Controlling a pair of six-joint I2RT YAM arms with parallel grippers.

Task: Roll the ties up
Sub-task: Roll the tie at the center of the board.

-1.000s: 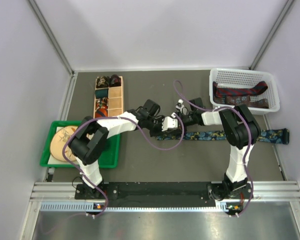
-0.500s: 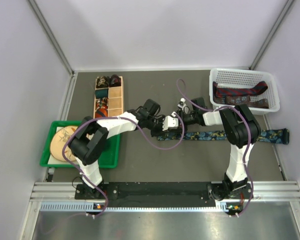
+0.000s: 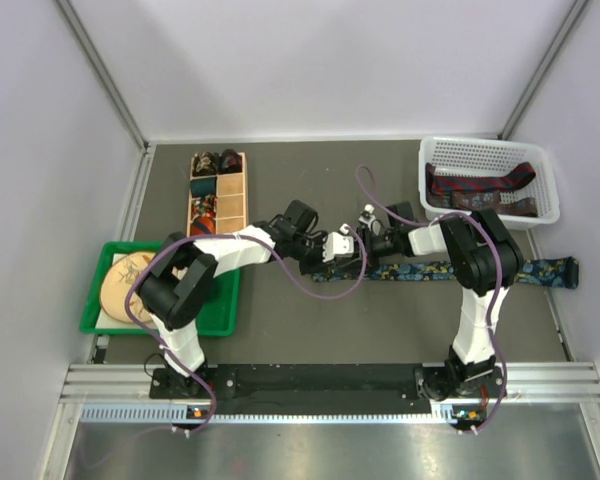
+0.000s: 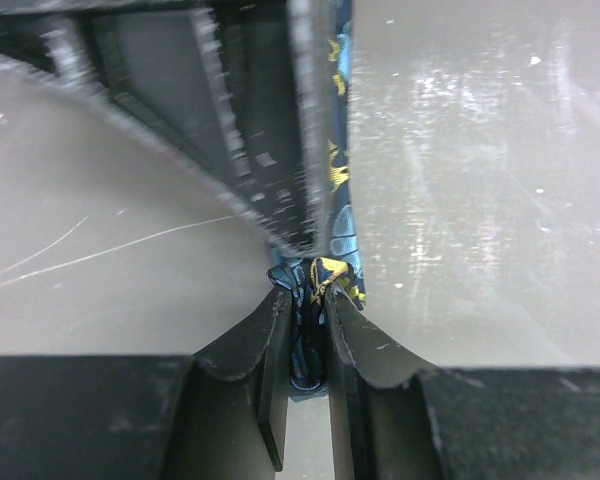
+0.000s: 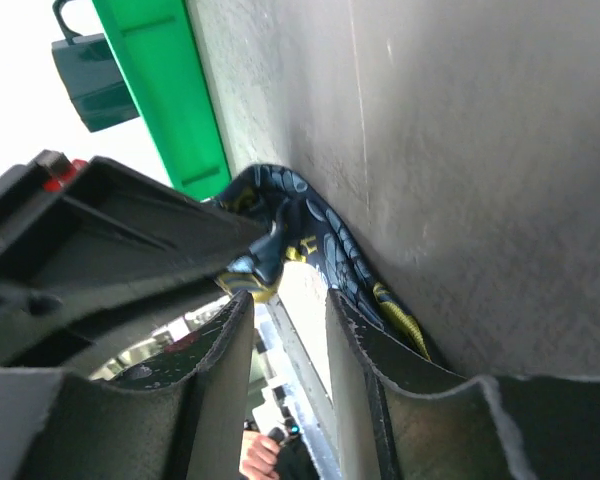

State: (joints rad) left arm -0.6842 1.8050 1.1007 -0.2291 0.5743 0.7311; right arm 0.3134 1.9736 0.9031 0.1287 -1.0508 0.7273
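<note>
Starting the first turn of the roll is the step we judge to be in hand. Our left gripper (image 4: 308,300) is clamped on the bunched narrow end of the long dark blue necktie with yellow and light-blue floral print (image 4: 338,150). The rest of that tie lies flat across the grey table (image 3: 310,330), running out toward its right edge.

Our right gripper (image 5: 287,300) has its jaws parted with nothing between them, its tips just beside that same bunched end. Next, we think it must pin or take the fabric so the end can fold over tightly without the strip dragging.

From above, both grippers cover the tie's end, so we cannot tell whether any turn exists. We also cannot tell whether the right finger touches the cloth. The left wrist view is blurred along its top.
</note>
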